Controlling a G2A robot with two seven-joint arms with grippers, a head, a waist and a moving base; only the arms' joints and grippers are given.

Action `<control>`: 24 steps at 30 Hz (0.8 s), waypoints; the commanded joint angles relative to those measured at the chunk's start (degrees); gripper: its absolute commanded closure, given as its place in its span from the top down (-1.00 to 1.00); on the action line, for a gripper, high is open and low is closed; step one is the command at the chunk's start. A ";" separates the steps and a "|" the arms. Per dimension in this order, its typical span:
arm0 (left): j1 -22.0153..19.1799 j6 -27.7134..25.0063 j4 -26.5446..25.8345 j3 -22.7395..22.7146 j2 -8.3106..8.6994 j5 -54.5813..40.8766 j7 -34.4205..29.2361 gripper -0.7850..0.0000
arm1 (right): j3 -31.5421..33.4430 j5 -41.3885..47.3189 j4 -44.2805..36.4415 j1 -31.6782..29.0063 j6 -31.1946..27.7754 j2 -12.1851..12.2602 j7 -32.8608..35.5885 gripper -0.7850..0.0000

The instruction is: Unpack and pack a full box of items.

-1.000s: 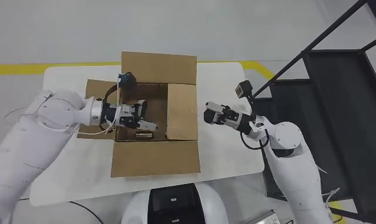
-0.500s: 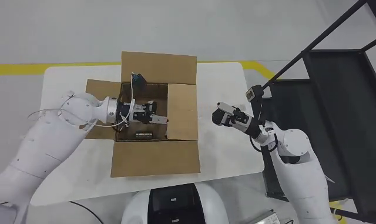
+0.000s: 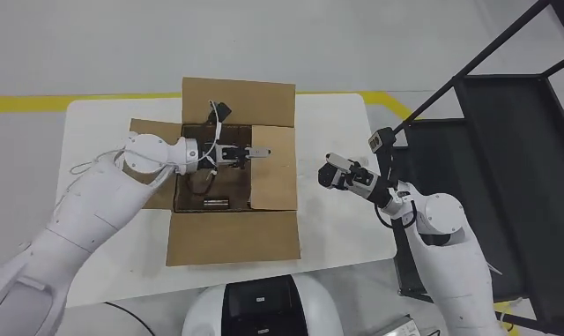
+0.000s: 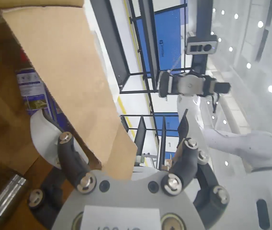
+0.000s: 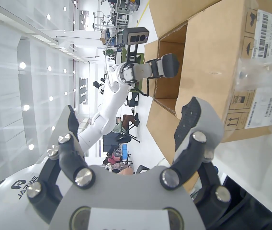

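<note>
L gripper [image 4: 112,125] jaws spread, box [image 3: 231,237] flap [image 4: 66,72] between them; metal cyl. [image 4: 4,197] beside. R gripper [image 5: 131,111] jaws spread, box ahead.

Left tool [image 3: 256,150] moved to box flap [image 3: 274,170], right tool [image 3: 326,172] withdrawn

Brown cardboard box [image 3: 231,235] with white, black-barcoded labels [image 5: 267,34]; white surface [image 3: 326,230]; silver cylinder [image 4: 4,193]; blue-and-white pack [image 4: 30,89]; yellow floor stripe [image 3: 53,101].

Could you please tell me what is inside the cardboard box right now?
A metal cylinder lies on the bottom, and a blue-labelled pack shows beside the folded-in flap. The left hand and that flap cover the rest.
</note>
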 commanded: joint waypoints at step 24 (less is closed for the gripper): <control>-2.68 -22.30 12.13 1.17 -11.57 -16.93 -15.05 1.00 | -0.26 2.85 -0.31 -0.76 0.20 0.07 1.66 1.00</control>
